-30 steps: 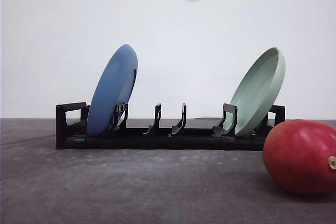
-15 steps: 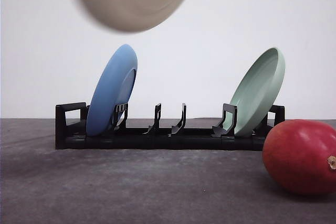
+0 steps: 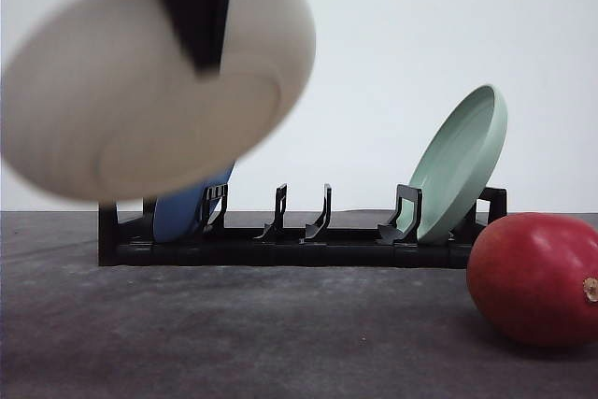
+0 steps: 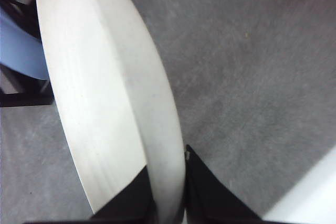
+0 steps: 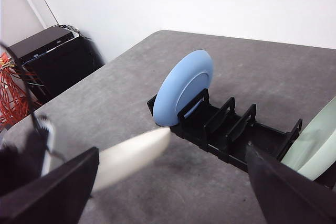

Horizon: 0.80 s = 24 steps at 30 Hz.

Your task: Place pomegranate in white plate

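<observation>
In the front view, the white plate (image 3: pixel 140 91) hangs blurred in the upper left of the frame, tilted, its underside toward the camera, well above the table (image 3: pixel 234 334). A dark finger of the left gripper (image 3: pixel 194 16) comes down from the top edge across the plate's upper rim. The left wrist view shows the plate (image 4: pixel 105 93) edge-on, running up from the bottom of the frame, with the gripper (image 4: pixel 168 203) closed on its rim, one dark finger on each face.

Behind the plate's lower edge a sliver of the blue plate (image 3: pixel 182 212) shows, standing in the left end of the black rack (image 3: pixel 299 245), which stretches across the middle of the frame. The middle slots of the rack hold nothing. At its right end the green plate (image 3: pixel 462 161) leans to the right in its slot.

The pomegranate (image 3: pixel 534 279) lies on the table at the lower right of the front view, in front of the rack's right end and cut by the frame's right edge, a tan stub on its right side. It is well apart from the white plate.

In the right wrist view, two dark fingers (image 5: pixel 47 192) of the right gripper (image 5: pixel 173 190) sit at the lower corners, set wide apart with nothing between them. The white plate (image 5: pixel 131 156) appears there as a pale blurred streak at lower left, with the blue plate (image 5: pixel 184 87) upright in the rack (image 5: pixel 231 135) at centre.
</observation>
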Motion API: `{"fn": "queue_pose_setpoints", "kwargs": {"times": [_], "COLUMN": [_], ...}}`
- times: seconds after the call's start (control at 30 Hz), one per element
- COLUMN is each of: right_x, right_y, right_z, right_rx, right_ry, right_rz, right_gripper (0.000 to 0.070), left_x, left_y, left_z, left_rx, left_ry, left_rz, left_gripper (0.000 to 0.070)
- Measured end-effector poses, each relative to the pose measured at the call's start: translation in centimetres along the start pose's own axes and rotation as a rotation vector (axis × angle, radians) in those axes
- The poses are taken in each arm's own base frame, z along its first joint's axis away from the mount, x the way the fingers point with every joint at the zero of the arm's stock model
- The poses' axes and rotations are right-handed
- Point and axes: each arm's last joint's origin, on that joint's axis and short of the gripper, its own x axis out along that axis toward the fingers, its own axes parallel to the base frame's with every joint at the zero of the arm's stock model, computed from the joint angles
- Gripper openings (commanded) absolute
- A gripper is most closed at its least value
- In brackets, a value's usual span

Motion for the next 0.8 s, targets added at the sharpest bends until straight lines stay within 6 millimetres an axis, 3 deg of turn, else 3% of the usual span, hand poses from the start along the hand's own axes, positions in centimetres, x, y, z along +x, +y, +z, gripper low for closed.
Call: {"fn": "queue_pose_setpoints", "kwargs": {"times": [0.17,0.33,0.6,0.7,0.8], "right_x": [0.2,0.5,0.8,0.9,0.9], "right_y": [-0.2,-0.5,-0.8,-0.8,-0.8], "right_z": [0.0,0.1,0.1,0.1,0.0], "right_rx": [0.007,0.017,0.027,0.029,0.032], "right_ry": [0.007,0.018,0.030,0.031,0.036], "right_rz": [-0.001,-0.002,-0.003,-0.003,-0.003], "right_gripper": [0.0569,0.0569,0.0569,0.0569,0.0569], "left_x": [3.4,5.8,7.3,7.4,7.4], "left_y": [-2.8,-5.1,-6.3,-6.3,-6.4], "left_z": [-1.1,-0.7,-0.4,-0.5,-0.5], "left_rx": [0.023,0.039,0.061,0.065,0.058], "left_ry": [-0.010,-0.008,0.010,0.016,0.027], "left_rz": [0.009,0.008,0.023,0.012,-0.026], "left_gripper": [0.0000,0.0000,0.0002,0.0111,0.0314]}}
